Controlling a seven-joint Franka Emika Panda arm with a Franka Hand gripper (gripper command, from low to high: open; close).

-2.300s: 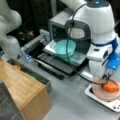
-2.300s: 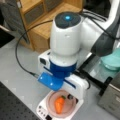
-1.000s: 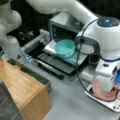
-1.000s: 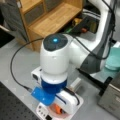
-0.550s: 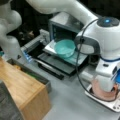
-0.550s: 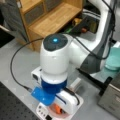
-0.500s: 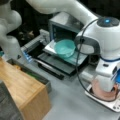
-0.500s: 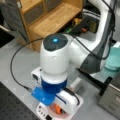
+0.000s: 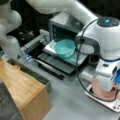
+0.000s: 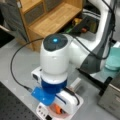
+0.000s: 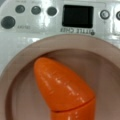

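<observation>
Compare this moment with the view from two seconds back and you will find one real change: the arm has come down. Then the carrot lay in plain sight in its bowl with the arm raised above; since about a second ago nothing has shifted — the arm has stood low and still.

The tool (image 10: pixel 58 110) sits directly over the pinkish bowl (image 9: pixel 105 94), its tip inside the rim in both front views. You cannot tell how far it is open or whether it has hold of anything: the wrist body hides the tip in both front views, and no fingers show in the wrist view.

Directly beneath the tool, the carrot (image 11: pixel 62 86) lies on the bowl's floor, pointed end away from the camera. The bowl rests on a white kitchen scale (image 11: pixel 57 17), whose buttons and dark display lie just beyond the bowl's rim.

Well away from the tool — a toaster oven (image 9: pixel 62 27) with its door down, a teal bowl (image 9: pixel 65 48) on the pulled-out tray above that door, and a wooden cabinet (image 9: pixel 23 87) on the grey worktop (image 9: pixel 72 100).
</observation>
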